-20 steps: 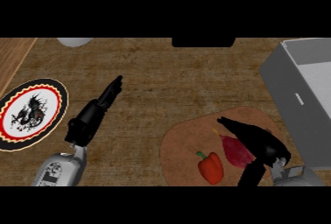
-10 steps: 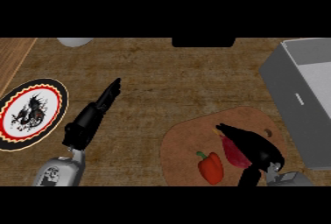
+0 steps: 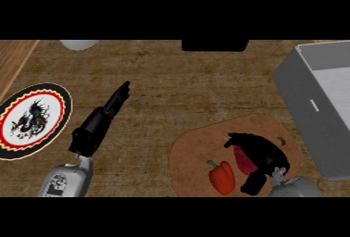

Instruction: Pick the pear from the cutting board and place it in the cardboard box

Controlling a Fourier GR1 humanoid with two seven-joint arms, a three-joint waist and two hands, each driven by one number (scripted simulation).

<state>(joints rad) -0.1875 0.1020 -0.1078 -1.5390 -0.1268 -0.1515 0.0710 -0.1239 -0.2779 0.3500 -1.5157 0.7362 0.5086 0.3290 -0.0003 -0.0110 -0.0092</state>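
The pear [image 3: 242,159] is a dark red fruit lying on the round brown cutting board [image 3: 198,152] at the lower right. My right hand [image 3: 265,155] lies over it, fingers curled round its far side and thumb below it, hiding most of it. The pear rests on the board. The open grey box [image 3: 301,88] stands at the right edge, beyond the board. My left hand [image 3: 103,122] is stretched out flat over the counter at the left, holding nothing.
A red bell pepper [image 3: 220,176] lies on the board just left of the pear. A patterned plate [image 3: 48,99] sits at the far left. At the top edge are a white dish [image 3: 80,44] and a black object [image 3: 215,45].
My right hand has slid down and left over the pear, and its fingers have curled in round it. The left hand has barely moved.
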